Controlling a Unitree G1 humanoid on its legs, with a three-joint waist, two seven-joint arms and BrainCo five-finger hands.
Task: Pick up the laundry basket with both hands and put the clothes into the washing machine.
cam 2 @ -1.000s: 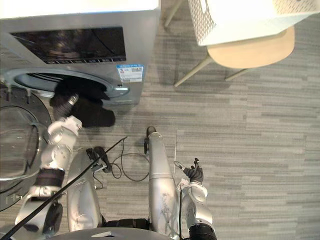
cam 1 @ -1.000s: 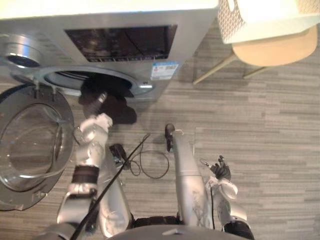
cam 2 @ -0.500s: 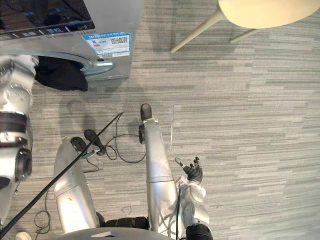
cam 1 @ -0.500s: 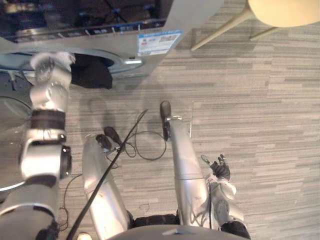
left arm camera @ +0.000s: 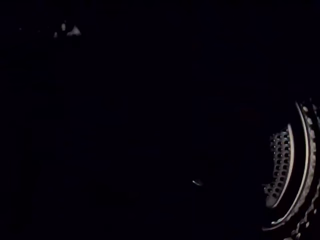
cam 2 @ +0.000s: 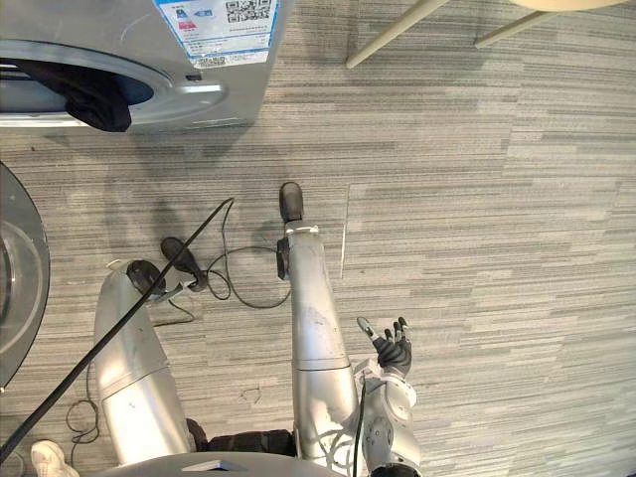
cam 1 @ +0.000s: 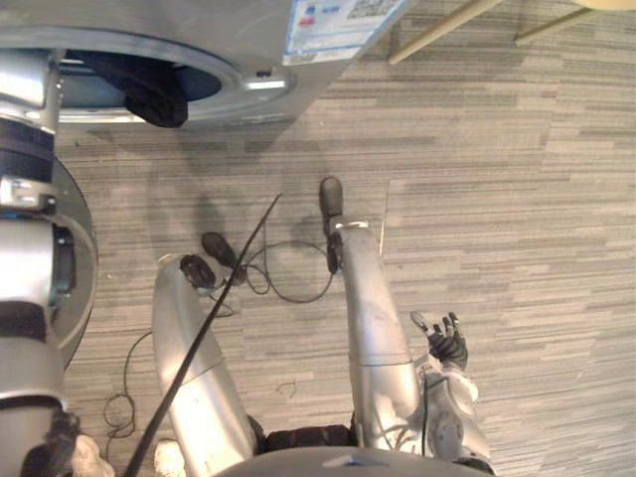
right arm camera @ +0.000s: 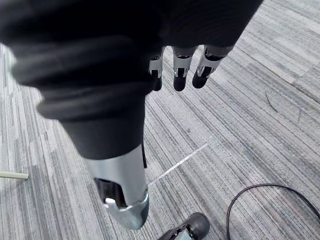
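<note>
The cloth [cam 1: 154,91] hung over the drum rim [cam 1: 237,78], upper left, and might slip to the floor [cam 1: 477,179] if the left robot hand, hidden inside with grip untellable, withdrew. The right robot hand [cam 1: 446,343] hung spread, empty.

Grey striped plank floor [cam 1: 497,149]; pale wooden stool legs [cam 1: 437,33] at far edge.

Washing machine [cam 2: 129,25] at my upper left, its door [cam 2: 15,278] open to the left, clothes [cam 2: 94,94] draped in its opening. Chair legs [cam 2: 393,33] at upper right. My right hand [cam 2: 395,350] low right, above the floor [cam 2: 497,199].
</note>
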